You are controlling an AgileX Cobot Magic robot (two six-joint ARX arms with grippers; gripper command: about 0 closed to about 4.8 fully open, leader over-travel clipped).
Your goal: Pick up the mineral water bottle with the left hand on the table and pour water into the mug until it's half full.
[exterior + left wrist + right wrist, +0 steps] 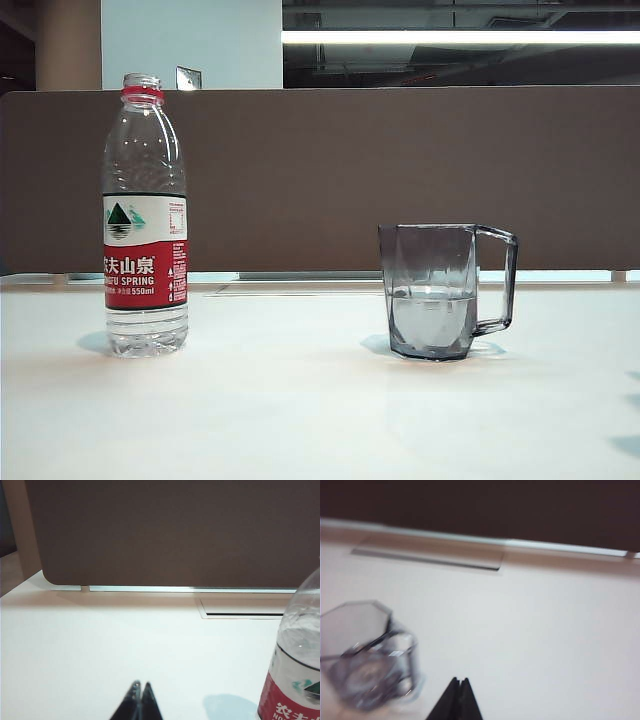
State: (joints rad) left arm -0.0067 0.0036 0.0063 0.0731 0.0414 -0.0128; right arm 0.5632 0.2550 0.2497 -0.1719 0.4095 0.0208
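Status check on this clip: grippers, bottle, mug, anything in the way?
Left gripper shut, empty, beside bottle. Right gripper shut, empty, near mug. Bottle upright, uncapped; mug roughly half full. Nothing between them.

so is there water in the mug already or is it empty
Partly filled. The mug stands upright on the table with a water line roughly halfway up its clear wall; the bottle stands apart, uncapped.
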